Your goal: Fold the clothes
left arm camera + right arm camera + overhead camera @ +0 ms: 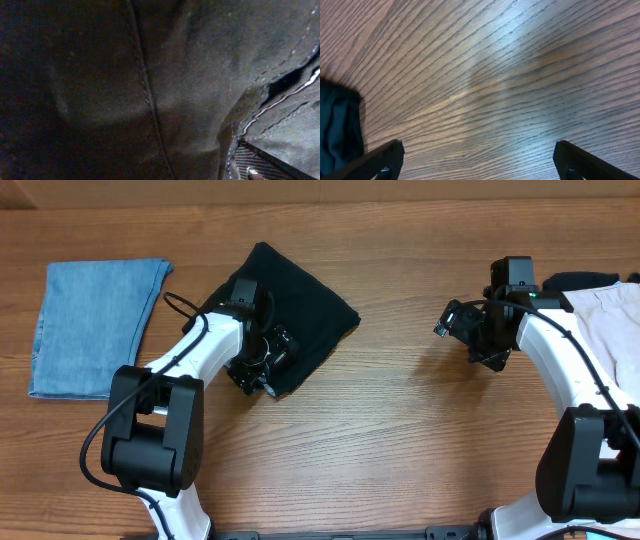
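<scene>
black garment (310,310), directly beneath left jaws

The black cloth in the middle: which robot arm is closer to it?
Left. The left gripper sits right over the black cloth, its camera filled with fabric. The right gripper hangs over the wooden table, well off to the cloth's side.

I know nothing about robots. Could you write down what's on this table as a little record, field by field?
table: brown wood grain
denim piece: light blue, flat neat rectangle, far left
black garment: rough square, left of centre
beige garment: at the right edge, partly out of view
left gripper: down on the black garment, set wide; any grip is hidden
right gripper: open over bare wood, holding nothing
</scene>
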